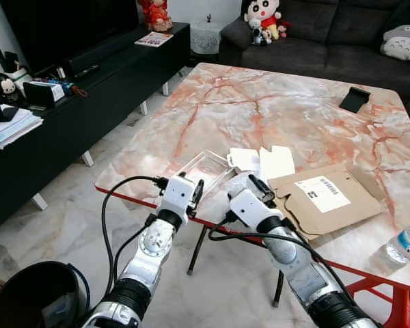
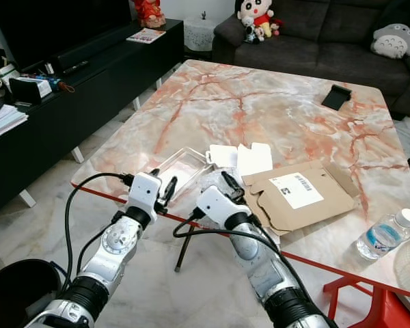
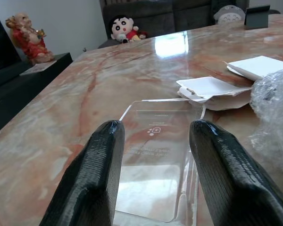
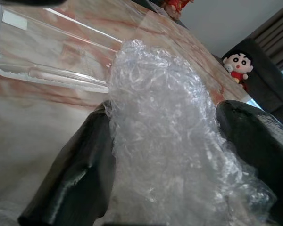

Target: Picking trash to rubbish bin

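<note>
I was at the picking-up step, both arms out over the near edge of the table (image 1: 212,96). On the left, my left jaws (image 3: 155,155) stood apart, lined up on the clear plastic tray (image 1: 203,168) lying flat there, not yet gripping it. To its right, my right jaws (image 4: 179,155) straddled a wad of bubble wrap (image 4: 165,141); whether they had clamped it I couldn't tell. Next, I judged, came closing, lifting, then turning to the black bin (image 1: 34,294) on the floor at my near left.

Cut off, covered, or too small to read

The rubbish bin (image 1: 29,295) is cropped by the corner, its contents dark. The water bottle (image 1: 406,244) runs off the edge. Bubble wrap (image 4: 170,141) blocks the view between the right gripper's (image 4: 179,155) fingertips. The cardboard's (image 2: 302,197) label print is illegible.
</note>
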Controlling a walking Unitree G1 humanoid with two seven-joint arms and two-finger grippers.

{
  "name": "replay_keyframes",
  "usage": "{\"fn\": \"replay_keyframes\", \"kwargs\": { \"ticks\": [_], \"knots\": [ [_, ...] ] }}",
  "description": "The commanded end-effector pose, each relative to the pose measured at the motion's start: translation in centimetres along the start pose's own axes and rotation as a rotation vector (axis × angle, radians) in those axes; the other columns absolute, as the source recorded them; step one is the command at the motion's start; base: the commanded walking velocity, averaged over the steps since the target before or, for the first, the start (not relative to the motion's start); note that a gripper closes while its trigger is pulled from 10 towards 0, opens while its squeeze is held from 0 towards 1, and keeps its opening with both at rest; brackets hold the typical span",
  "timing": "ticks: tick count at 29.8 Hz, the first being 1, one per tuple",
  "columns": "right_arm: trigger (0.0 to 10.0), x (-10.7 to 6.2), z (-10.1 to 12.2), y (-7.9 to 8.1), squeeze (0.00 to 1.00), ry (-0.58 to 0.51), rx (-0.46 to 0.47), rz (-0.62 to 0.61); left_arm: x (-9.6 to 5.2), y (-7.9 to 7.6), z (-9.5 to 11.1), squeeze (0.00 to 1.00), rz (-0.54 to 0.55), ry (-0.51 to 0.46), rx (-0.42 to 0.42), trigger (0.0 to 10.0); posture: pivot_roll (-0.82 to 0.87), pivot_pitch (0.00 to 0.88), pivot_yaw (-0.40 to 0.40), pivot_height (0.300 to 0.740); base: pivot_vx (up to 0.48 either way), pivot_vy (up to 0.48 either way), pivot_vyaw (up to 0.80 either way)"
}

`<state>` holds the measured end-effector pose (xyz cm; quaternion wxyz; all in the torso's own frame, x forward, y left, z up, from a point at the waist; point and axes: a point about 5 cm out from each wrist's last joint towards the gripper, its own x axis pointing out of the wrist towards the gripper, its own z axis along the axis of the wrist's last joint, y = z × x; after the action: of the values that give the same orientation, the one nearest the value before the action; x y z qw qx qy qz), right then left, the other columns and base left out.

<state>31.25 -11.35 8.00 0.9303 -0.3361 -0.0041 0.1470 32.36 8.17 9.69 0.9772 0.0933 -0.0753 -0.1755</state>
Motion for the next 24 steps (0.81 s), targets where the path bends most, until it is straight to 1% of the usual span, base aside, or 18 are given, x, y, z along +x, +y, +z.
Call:
{"fn": "replay_keyframes", "kwargs": {
  "ticks": [1, 11, 16, 18, 19, 24],
  "knots": [
    [0.0, 0.22, 0.07, -0.48, 0.00, -0.001, 0.016, -0.020, 0.19, 0.04, 0.03, 0.00, -0.003, 0.011, 0.001, 10.0, -0.10, 0.026, -0.034, 0.740, 0.000, 0.000, 0.00],
    [0.0, 0.34, 0.19, -0.48, 0.00, -0.011, 0.020, -0.021, 0.19, -0.01, 0.01, 0.00, -0.003, 0.012, -0.004, 10.0, -0.10, 0.028, -0.036, 0.740, 0.000, 0.000, 0.00],
    [0.0, 0.44, 0.33, -0.58, 0.00, -0.011, 0.086, -0.033, 0.14, -0.04, -0.07, 0.00, -0.002, 0.015, -0.009, 10.0, -0.10, 0.028, -0.036, 0.740, 0.000, 0.000, 0.00],
    [0.0, 0.55, 0.45, -0.78, 0.00, -0.009, 0.137, -0.044, 0.14, -0.02, -0.07, 0.00, 0.002, 0.015, -0.016, 10.0, -0.10, 0.027, -0.036, 0.740, 0.000, 0.000, 0.00],
    [0.0, 0.55, 0.45, -0.78, 0.00, -0.009, 0.137, -0.044, 0.14, -0.02, -0.07, 0.00, 0.002, 0.015, -0.016, 10.0, -0.10, 0.027, -0.036, 0.740, 0.000, 0.000, 0.00],
    [0.0, 0.70, 0.94, -1.21, 0.00, -0.020, 0.208, -0.058, 0.16, 0.03, -0.05, 0.00, 0.006, 0.015, -0.027, 10.0, -0.10, 0.028, -0.035, 0.740, 0.000, 0.000, 0.00]
  ]
}}
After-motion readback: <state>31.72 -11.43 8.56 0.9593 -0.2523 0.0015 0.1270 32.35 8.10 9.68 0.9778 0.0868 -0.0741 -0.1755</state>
